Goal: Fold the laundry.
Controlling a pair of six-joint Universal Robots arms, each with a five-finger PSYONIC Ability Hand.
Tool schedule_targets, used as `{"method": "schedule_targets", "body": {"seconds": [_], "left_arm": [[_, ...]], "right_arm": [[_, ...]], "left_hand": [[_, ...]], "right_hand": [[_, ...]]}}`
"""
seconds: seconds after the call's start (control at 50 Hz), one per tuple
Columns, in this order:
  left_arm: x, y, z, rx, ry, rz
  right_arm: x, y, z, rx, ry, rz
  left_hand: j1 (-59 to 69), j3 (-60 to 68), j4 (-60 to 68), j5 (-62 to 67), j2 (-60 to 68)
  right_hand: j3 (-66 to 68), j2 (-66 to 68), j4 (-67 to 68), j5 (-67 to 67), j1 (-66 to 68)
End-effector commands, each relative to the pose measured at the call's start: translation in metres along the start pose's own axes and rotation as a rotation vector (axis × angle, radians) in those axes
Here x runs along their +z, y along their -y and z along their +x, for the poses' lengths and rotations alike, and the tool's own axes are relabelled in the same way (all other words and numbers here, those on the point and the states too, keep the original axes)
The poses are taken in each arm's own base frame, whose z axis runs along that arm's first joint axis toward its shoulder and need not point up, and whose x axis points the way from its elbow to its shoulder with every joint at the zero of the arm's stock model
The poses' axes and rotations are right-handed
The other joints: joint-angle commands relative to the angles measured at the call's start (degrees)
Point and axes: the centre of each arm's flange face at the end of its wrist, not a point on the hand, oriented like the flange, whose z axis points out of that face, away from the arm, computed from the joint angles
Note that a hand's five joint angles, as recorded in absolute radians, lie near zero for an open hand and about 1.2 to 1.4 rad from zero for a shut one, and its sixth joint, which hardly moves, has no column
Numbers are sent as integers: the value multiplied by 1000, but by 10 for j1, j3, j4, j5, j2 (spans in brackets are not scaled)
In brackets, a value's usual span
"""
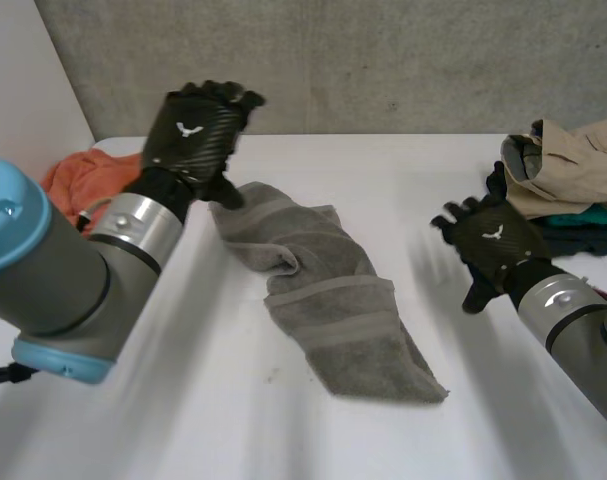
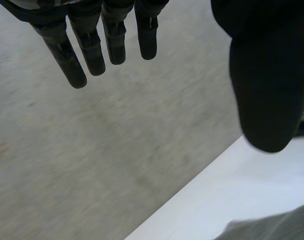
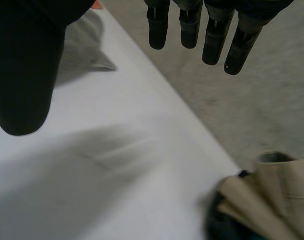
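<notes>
A: What sits furthest left?

B: An orange cloth (image 1: 75, 178), bunched on the white table (image 1: 183, 400) behind the back of the left hand (image 1: 196, 130).

A: And that hand's fingers?

B: In its wrist view the fingers (image 2: 94, 50) are straight and slightly apart. The thumb stands well off from them, with nothing between. The hand is raised, its fingertips toward the grey wall (image 1: 383, 60).

A: Where is the laundry?

B: The grey towel (image 1: 328, 295) lies crumpled on the table between the two hands, loosely doubled over, with a banded hem across its middle. One corner lies just by the left thumb's tip. I cannot tell whether they touch.

A: The right hand?

B: The right hand (image 1: 493, 245) is well apart from the towel, on its thumb side. Its fingers (image 3: 212, 40) are straight, a little apart and clear of the thumb, gripping nothing.

A: And past it?

B: A pile of clothes (image 1: 568, 215) lies beside the hand, off its little-finger side, with a beige garment (image 1: 563, 160) on top and teal and dark pieces beneath. I cannot tell whether the fingertips touch its dark edge.
</notes>
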Motion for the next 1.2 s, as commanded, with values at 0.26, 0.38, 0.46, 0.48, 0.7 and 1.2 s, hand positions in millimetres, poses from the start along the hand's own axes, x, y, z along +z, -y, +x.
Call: {"method": "schedule_targets", "body": {"seconds": [0.26, 0.38, 0.46, 0.48, 0.7, 1.2], "left_arm": [[61, -144, -30, 339, -103, -237], [69, -162, -18, 325, -164, -229], [69, -169, -12, 314, -197, -242], [69, -174, -11, 310, -205, -250], [65, -194, -4, 292, -228, -299], [14, 2, -21, 350, 11, -85]], "right_arm": [[-38, 35, -82, 233, 338, -122], [-32, 29, -105, 180, 296, -101], [-31, 24, -116, 144, 286, -109], [-31, 23, -117, 138, 288, -113], [-26, 11, -123, 94, 293, -132], [-39, 81, 13, 82, -85, 91]], "left_hand": [[55, 51, 54, 60, 52], [99, 94, 98, 104, 96], [168, 163, 167, 172, 164], [220, 215, 219, 224, 216], [479, 474, 478, 483, 475], [640, 636, 639, 645, 637]], "right_hand": [[-22, -25, -33, -38, -14], [-22, -25, -33, -38, -14], [-9, -13, -20, -26, -2], [-9, -12, -20, -26, -1], [145, 142, 134, 129, 153], [678, 675, 667, 662, 686]]}}
